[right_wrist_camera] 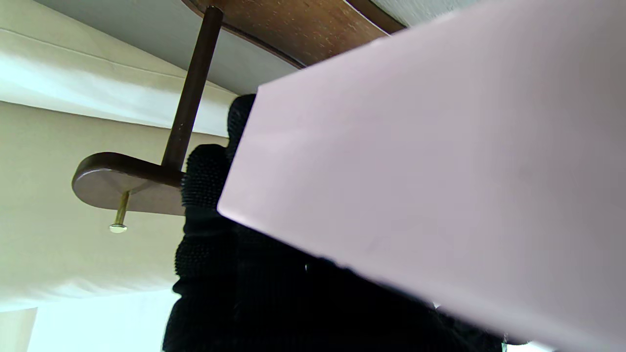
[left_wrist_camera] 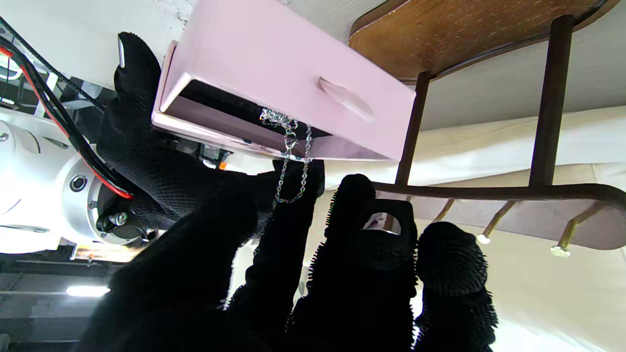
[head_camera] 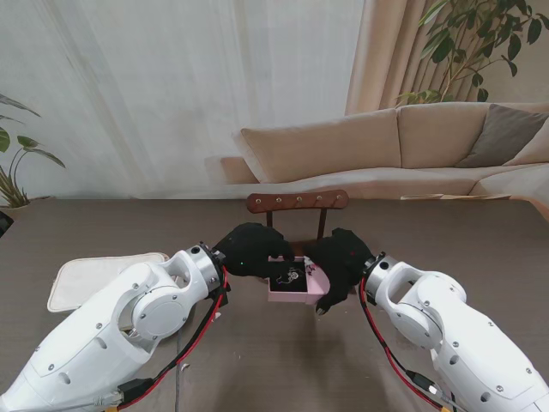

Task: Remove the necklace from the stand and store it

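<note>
The black-gloved left hand (left_wrist_camera: 274, 254) pinched the thin silver chain necklace (left_wrist_camera: 292, 161); the right hand (head_camera: 340, 268) gripped the pink rectangular box (head_camera: 294, 295). Chain could snag the rim, spilling outside.

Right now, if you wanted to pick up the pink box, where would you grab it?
Probably by the pink box's two outer side walls, coming from its left and right. It is an open tray with flat, straight sides. The necklace lies inside and the stand rises just behind it, so reaching in from above or behind looks awkward. The right hand already sits against one side.
</note>
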`<control>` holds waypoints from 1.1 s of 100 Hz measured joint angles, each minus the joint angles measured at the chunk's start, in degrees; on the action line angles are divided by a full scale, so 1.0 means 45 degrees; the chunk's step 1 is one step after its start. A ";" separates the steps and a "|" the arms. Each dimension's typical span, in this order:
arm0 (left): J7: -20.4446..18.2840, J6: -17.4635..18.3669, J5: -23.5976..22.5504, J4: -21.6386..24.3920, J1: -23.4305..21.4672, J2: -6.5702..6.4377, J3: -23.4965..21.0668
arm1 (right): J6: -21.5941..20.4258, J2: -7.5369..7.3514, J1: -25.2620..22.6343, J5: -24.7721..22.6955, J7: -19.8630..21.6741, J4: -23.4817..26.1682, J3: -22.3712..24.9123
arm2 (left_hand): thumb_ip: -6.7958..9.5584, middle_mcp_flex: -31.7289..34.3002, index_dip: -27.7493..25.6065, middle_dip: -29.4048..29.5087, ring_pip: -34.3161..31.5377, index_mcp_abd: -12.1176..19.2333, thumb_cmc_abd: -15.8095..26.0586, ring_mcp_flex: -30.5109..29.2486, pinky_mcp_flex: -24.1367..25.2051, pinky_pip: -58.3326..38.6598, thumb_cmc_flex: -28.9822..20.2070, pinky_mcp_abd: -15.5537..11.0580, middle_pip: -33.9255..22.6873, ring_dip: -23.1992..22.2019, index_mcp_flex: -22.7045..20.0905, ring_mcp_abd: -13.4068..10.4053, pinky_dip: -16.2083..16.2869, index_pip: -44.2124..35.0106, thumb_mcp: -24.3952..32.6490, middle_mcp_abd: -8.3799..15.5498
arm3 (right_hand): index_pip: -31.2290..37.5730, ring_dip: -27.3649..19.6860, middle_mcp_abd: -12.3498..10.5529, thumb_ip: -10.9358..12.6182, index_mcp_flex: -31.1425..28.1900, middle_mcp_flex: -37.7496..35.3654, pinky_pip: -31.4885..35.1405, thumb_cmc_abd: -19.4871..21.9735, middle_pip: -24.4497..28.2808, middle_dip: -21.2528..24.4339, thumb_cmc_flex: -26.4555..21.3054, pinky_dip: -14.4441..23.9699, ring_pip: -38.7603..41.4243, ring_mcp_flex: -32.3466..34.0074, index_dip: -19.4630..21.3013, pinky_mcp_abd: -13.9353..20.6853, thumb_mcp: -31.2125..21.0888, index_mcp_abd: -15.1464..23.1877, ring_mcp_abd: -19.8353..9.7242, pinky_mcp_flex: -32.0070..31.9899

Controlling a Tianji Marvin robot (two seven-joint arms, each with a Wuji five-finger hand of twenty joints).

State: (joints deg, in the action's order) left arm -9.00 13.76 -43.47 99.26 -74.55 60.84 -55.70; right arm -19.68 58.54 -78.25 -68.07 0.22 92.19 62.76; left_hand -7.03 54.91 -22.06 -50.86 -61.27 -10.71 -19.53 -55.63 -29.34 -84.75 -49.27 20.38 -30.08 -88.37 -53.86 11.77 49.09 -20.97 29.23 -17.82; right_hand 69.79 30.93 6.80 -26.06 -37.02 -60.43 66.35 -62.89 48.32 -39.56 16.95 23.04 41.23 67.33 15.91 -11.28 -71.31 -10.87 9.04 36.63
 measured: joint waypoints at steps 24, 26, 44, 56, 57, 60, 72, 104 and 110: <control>0.0005 0.0042 -0.0406 0.0010 -0.0014 -0.0006 -0.0014 | -0.0003 -0.0004 -0.0032 0.0003 0.0017 0.0021 0.0003 | -0.0016 0.0000 0.0749 0.0000 0.0000 0.0331 0.0142 -0.0005 0.0005 0.0001 -0.1390 -0.0010 0.0000 -0.0001 0.0189 -0.0013 -0.0001 -0.0240 -0.1129 0.0031 | 0.0000 0.0000 -0.0002 0.0000 0.0000 -0.0001 0.0000 0.0000 0.0000 -0.0001 0.0000 0.0000 0.0000 0.0000 0.0000 0.0000 0.0000 0.0002 -0.0005 0.0000; 0.0003 0.0072 -0.0506 0.0015 -0.0015 -0.0011 -0.0018 | -0.0004 -0.0004 -0.0034 0.0002 0.0023 0.0023 0.0004 | -0.0016 -0.0001 0.0899 0.0001 0.0000 0.0331 0.0143 -0.0005 0.0011 0.0001 -0.1379 -0.0010 0.0000 -0.0001 0.0189 -0.0014 -0.0005 -0.0067 -0.1130 0.0031 | 0.0000 0.0000 -0.0002 0.0000 0.0000 -0.0001 0.0000 0.0000 0.0000 -0.0001 0.0000 0.0000 0.0000 0.0000 0.0000 0.0000 0.0000 0.0002 -0.0006 0.0000; -0.0019 0.0144 -0.0430 0.0072 -0.0079 -0.0031 -0.0071 | -0.0014 -0.0006 -0.0061 -0.0005 0.0096 0.0070 0.0043 | -0.0011 -0.0002 0.1798 0.0002 0.0000 0.0334 0.0142 -0.0005 0.0152 0.0001 0.0811 -0.0014 0.0007 -0.0001 0.0377 -0.0014 -0.0012 0.1408 0.0540 0.0032 | 0.0000 0.0000 -0.0003 0.0000 0.0000 -0.0001 0.0000 0.0000 0.0000 -0.0001 0.0000 0.0000 -0.0001 0.0000 0.0000 0.0000 0.0000 0.0003 -0.0009 0.0000; -0.0017 0.0148 -0.0329 0.0168 -0.0236 -0.0029 -0.0240 | -0.0022 -0.0008 -0.0069 -0.0006 0.0106 0.0082 0.0054 | 0.0003 -0.0007 0.2056 0.0004 0.0000 0.0816 0.0141 -0.0005 0.0167 0.0001 0.2017 -0.0015 0.0032 -0.0001 0.1019 -0.0013 -0.0012 0.1769 0.1315 0.0032 | 0.0000 0.0000 -0.0003 0.0001 0.0000 -0.0001 0.0000 0.0000 0.0000 -0.0001 0.0000 0.0000 -0.0002 0.0000 0.0000 0.0000 0.0000 0.0004 -0.0011 0.0000; -0.0016 0.0149 -0.0319 0.0172 -0.0246 -0.0029 -0.0250 | -0.0022 -0.0009 -0.0069 -0.0007 0.0107 0.0083 0.0054 | 0.0027 -0.0009 0.2057 0.0004 0.0000 0.0876 0.0141 -0.0005 0.0169 0.0001 0.2106 -0.0015 0.0042 -0.0001 0.1105 -0.0013 -0.0012 0.1769 0.1448 0.0032 | 0.0000 0.0000 -0.0003 0.0001 0.0000 -0.0001 0.0000 0.0000 0.0000 -0.0001 0.0000 0.0000 -0.0002 0.0000 0.0000 0.0000 0.0000 0.0004 -0.0012 0.0000; -0.0007 0.0153 -0.0284 0.0186 -0.0283 -0.0029 -0.0281 | -0.0025 -0.0009 -0.0070 -0.0008 0.0112 0.0086 0.0054 | 0.0002 -0.0009 0.2061 0.0005 0.0000 0.0935 0.0139 -0.0005 0.0173 0.0001 0.2122 -0.0017 0.0052 -0.0001 0.1132 -0.0014 -0.0012 0.1781 0.1411 0.0032 | 0.0000 0.0000 -0.0003 0.0001 0.0000 -0.0001 0.0000 0.0000 0.0000 -0.0001 0.0000 0.0000 -0.0002 0.0000 0.0000 0.0000 0.0001 0.0004 -0.0012 0.0000; 0.0037 0.0162 -0.0218 0.0199 -0.0376 -0.0027 -0.0361 | -0.0030 -0.0011 -0.0075 -0.0010 0.0132 0.0095 0.0054 | 0.0002 -0.0216 0.1669 0.0005 0.0068 0.1112 0.0139 0.0290 0.0189 0.0003 0.2095 -0.0020 0.0175 -0.0001 0.1095 -0.0013 -0.0012 0.1427 0.1315 0.0032 | 0.0000 0.0000 -0.0004 0.0001 0.0000 -0.0001 0.0000 0.0000 0.0000 -0.0001 0.0000 0.0000 -0.0002 0.0000 0.0000 0.0000 0.0001 0.0004 -0.0012 0.0000; 0.0251 0.0084 0.0167 0.0275 -0.0689 0.0014 -0.0618 | -0.0042 -0.0013 -0.0097 0.0008 0.0174 0.0146 0.0085 | 0.0024 -0.0212 0.0711 0.0094 0.0493 0.1166 0.0139 0.0280 0.0473 0.0175 -0.0409 -0.0021 0.0208 -0.0001 0.0629 0.0003 -0.0012 0.0179 -0.1021 0.0032 | 0.0000 0.0000 -0.0006 0.0001 0.0000 -0.0001 0.0000 0.0000 0.0000 -0.0001 0.0000 0.0000 -0.0005 0.0000 0.0000 0.0000 0.0001 0.0005 -0.0013 0.0000; 0.0180 -0.0185 0.0349 0.0491 -0.0973 0.0032 -0.0867 | -0.0044 -0.0009 -0.0145 0.0024 0.0230 0.0213 0.0168 | -0.0016 -0.0212 0.0488 0.0163 0.0628 0.0846 0.0139 0.0280 0.0478 0.0182 -0.0081 -0.0023 0.0242 -0.0001 0.0696 0.0029 -0.0012 0.0398 -0.0481 0.0032 | 0.0000 0.0000 -0.0006 0.0001 0.0000 -0.0001 0.0000 0.0000 0.0000 -0.0001 0.0000 0.0000 -0.0005 0.0000 0.0000 0.0001 0.0001 0.0006 -0.0013 0.0000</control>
State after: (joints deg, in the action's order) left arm -8.18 12.93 -41.89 101.47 -78.92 60.99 -59.60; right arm -19.88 58.50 -78.90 -67.96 1.25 93.15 63.52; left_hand -7.10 53.95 -19.86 -50.12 -58.45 -6.90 -18.91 -54.37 -27.19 -83.93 -49.63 20.28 -28.99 -88.38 -50.73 11.90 49.03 -19.18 27.06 -17.68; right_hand 69.79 30.93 6.78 -26.06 -37.02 -60.44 66.35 -62.89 48.32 -39.57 16.95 23.04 41.21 67.33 15.91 -11.27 -71.31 -10.85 8.98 36.63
